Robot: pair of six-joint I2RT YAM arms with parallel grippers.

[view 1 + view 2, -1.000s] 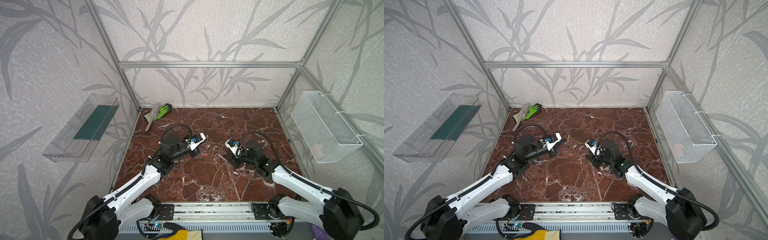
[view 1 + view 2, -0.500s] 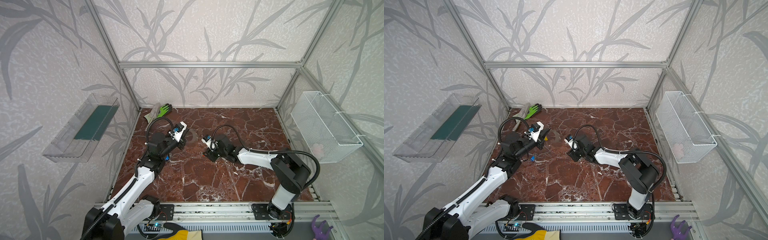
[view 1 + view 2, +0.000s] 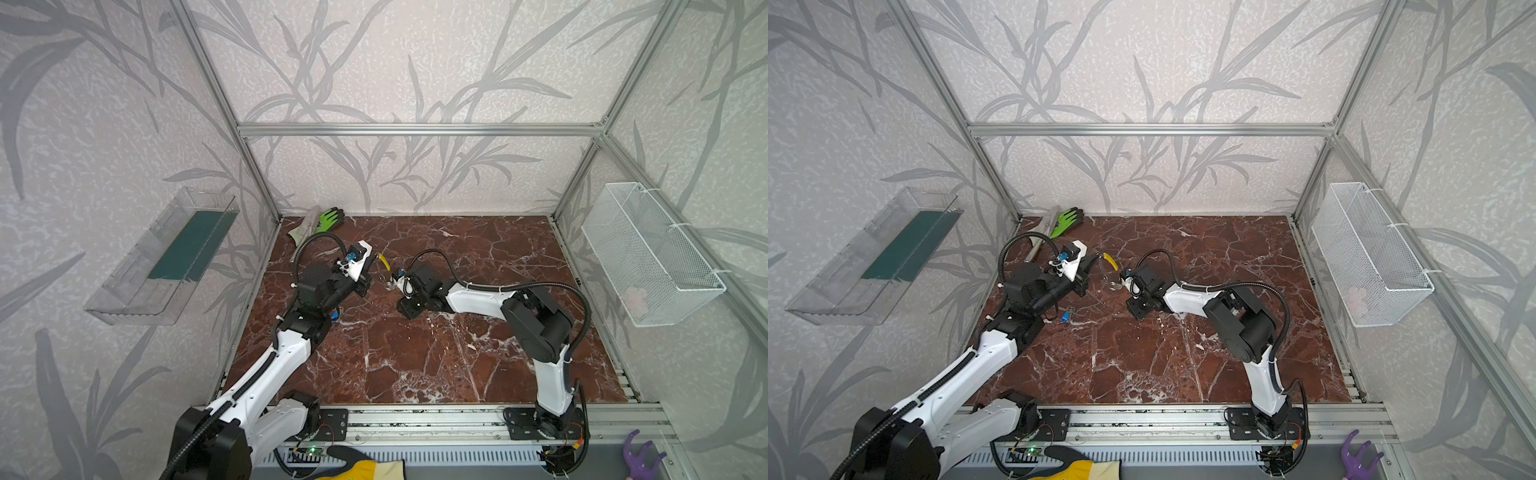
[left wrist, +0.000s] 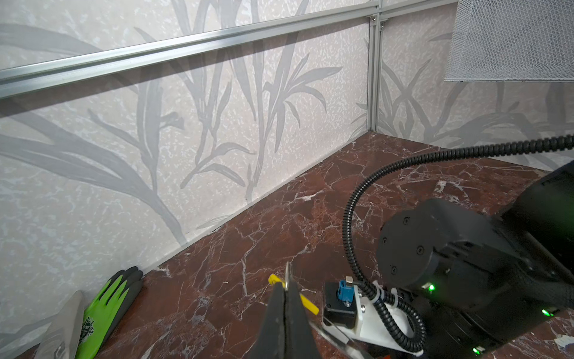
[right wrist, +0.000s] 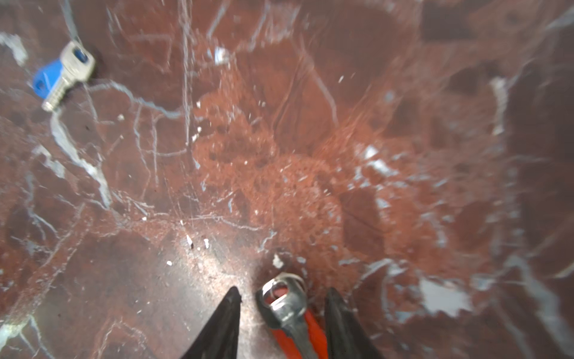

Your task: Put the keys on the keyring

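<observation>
Shifted leftward since a second ago, the left end effector (image 4: 284, 298) is staying clenched on the keyring (image 4: 310, 308) while the right end effector (image 5: 283, 292) is standing released astride the red key (image 5: 287, 310); the blue key (image 5: 62, 77) is lying on the bench (image 3: 415, 353) beside the left arm (image 3: 286, 357). Keys are looking light, stiff and slick, best pinched by the plastic head; open bench is lying rightward, a glove (image 3: 330, 217) crowding the rear corner.

Yellow-arced keyring (image 3: 382, 262) between left arm (image 3: 286, 359) and right arm (image 3: 478, 300)
</observation>
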